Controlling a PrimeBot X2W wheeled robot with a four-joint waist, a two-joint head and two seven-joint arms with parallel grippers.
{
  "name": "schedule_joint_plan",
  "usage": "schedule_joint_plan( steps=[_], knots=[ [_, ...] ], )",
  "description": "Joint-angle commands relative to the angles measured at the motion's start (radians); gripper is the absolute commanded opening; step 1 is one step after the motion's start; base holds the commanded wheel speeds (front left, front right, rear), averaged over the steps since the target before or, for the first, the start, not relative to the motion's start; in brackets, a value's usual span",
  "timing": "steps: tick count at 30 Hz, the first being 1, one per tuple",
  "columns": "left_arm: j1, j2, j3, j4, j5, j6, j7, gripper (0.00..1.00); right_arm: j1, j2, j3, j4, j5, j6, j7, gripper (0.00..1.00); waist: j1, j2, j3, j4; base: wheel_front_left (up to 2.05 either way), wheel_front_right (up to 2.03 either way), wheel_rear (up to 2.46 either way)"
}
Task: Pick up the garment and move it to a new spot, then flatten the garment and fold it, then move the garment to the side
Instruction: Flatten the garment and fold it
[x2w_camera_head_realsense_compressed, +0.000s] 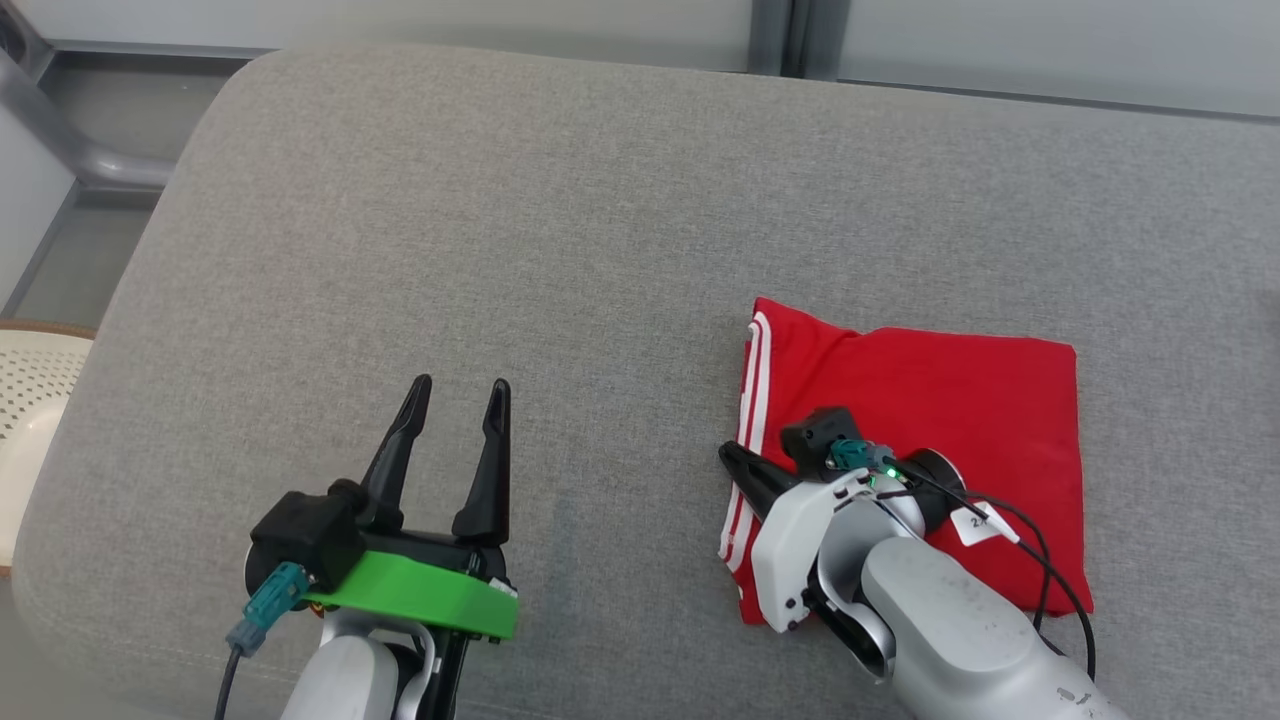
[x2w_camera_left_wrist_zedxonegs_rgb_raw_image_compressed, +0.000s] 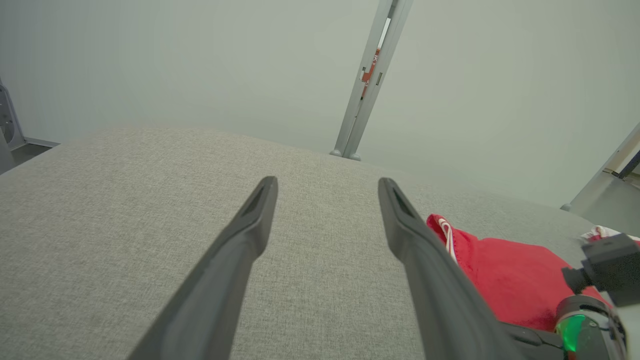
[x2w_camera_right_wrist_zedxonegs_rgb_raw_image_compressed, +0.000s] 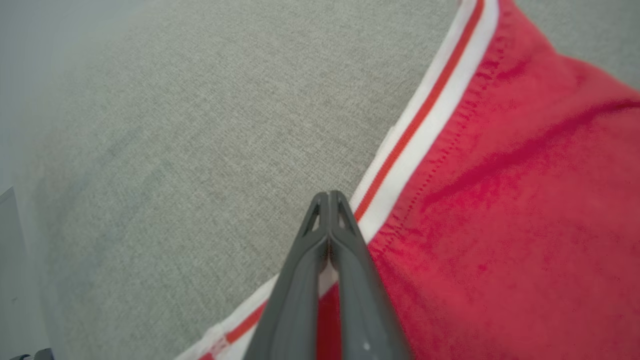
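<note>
The right end effector (x2w_camera_right_wrist_zedxonegs_rgb_raw_image_compressed: 328, 195) has its two dark fingers pressed together down to the tips. It is tilted down onto the white-and-red striped edge (x2w_camera_right_wrist_zedxonegs_rgb_raw_image_compressed: 425, 125) of the red garment (x2w_camera_right_wrist_zedxonegs_rgb_raw_image_compressed: 500, 200). A sliver of stripe shows through the slot lower down between the fingers, but I cannot tell whether any cloth is actually pinched at the tips. From the head camera this end effector (x2w_camera_head_realsense_compressed: 732, 458) sits at the garment's left border, about halfway along it, with the pale forearm crossing the lower part of the cloth. The garment (x2w_camera_head_realsense_compressed: 960, 400) lies as a compact, roughly square packet on the right half of the grey upholstered cushion (x2w_camera_head_realsense_compressed: 500, 200), with the stripes running along its left side. The left end effector (x2w_camera_head_realsense_compressed: 460, 385) hangs well apart from it over bare cushion, fingers spread wide and holding nothing. Since the packet already looks folded, the step in hand is most likely the last one, moving it to the side. That calls for a sure hold on all the layers at this edge. The packet then needs a low, even carry or slide so it does not fall open. If only the top layer is caught, the fold may peel apart.
</note>
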Motion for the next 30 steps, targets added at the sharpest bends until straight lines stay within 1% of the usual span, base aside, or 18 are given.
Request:
schedule_joint_plan(
  steps=[1, 4, 7, 10, 12, 14, 15, 19, 21, 23, 26, 30],
  knots=[
    [-0.019, 0.002, 0.001, 0.002, -0.010, -0.003, -0.002, 1.00, -0.020, -0.003, 0.016, 0.011, 0.022, -0.002, -0.001, 0.00, 0.0000, 0.0000, 0.012, 0.018, 0.00, 0.00, 0.00],
    [-0.018, 0.002, 0.008, 0.003, -0.006, -0.003, -0.002, 1.00, -0.053, -0.003, 0.035, 0.005, 0.059, -0.002, -0.036, 0.00, 0.0000, 0.0000, 0.012, 0.015, 0.00, 0.00, 0.00],
    [-0.007, 0.002, 0.025, 0.003, 0.007, -0.003, -0.002, 1.00, -0.078, -0.003, 0.038, -0.017, 0.091, -0.002, -0.101, 0.00, 0.0000, 0.0000, 0.003, -0.005, 0.00, 0.00, 0.00],
    [0.006, 0.002, 0.046, 0.008, 0.014, -0.003, -0.002, 1.00, -0.095, -0.004, 0.007, -0.048, 0.097, -0.002, -0.161, 0.00, 0.0000, 0.0000, -0.015, -0.037, 0.00, 0.00, 0.00],
    [0.016, 0.002, 0.063, 0.014, 0.026, -0.003, -0.002, 1.00, -0.087, -0.004, -0.039, -0.079, 0.086, -0.002, -0.186, 0.00, 0.0000, 0.0000, -0.030, -0.065, 0.00, 0.00, 0.00],
    [0.026, 0.002, 0.086, 0.020, 0.037, -0.003, -0.002, 1.00, -0.065, -0.003, -0.105, -0.118, 0.042, -0.002, -0.197, 0.40, 0.0000, 0.0000, -0.045, -0.096, 0.00, 0.00, 0.00],
    [0.030, 0.002, 0.098, 0.021, 0.046, -0.003, -0.002, 1.00, -0.043, -0.003, -0.152, -0.149, 0.019, -0.002, -0.201, 1.00, 0.0000, 0.0000, -0.053, -0.113, 0.00, 0.00, 0.00],
    [0.052, 0.002, 0.143, 0.024, 0.067, -0.003, -0.002, 1.00, 0.065, -0.003, -0.317, -0.325, -0.099, -0.002, -0.201, 1.00, 0.0000, 0.0000, -0.081, -0.176, 0.00, 0.00, 0.00],
    [0.061, 0.002, 0.166, 0.024, 0.068, -0.003, -0.002, 1.00, 0.133, -0.003, -0.385, -0.404, -0.137, -0.002, -0.201, 1.00, 0.0000, 0.0000, -0.096, -0.203, 0.00, 0.00, 0.00],
    [0.074, 0.002, 0.194, 0.023, 0.065, -0.003, -0.002, 1.00, 0.188, -0.003, -0.432, -0.464, -0.163, -0.002, -0.201, 1.00, 0.0000, 0.0000, -0.114, -0.228, 0.00, 0.00, 0.00],
    [0.089, 0.002, 0.228, 0.023, 0.064, -0.003, -0.002, 1.00, 0.258, -0.007, -0.487, -0.517, -0.185, -0.002, -0.201, 1.00, 0.0000, 0.0000, -0.135, -0.259, 0.00, 0.00, 0.00],
    [0.107, 0.002, 0.258, 0.019, 0.070, -0.003, -0.002, 1.00, 0.321, -0.045, -0.541, -0.524, -0.196, -0.002, -0.202, 1.00, 0.0000, 0.0000, -0.162, -0.285, 0.00, 0.00, 0.00]
  ],
)
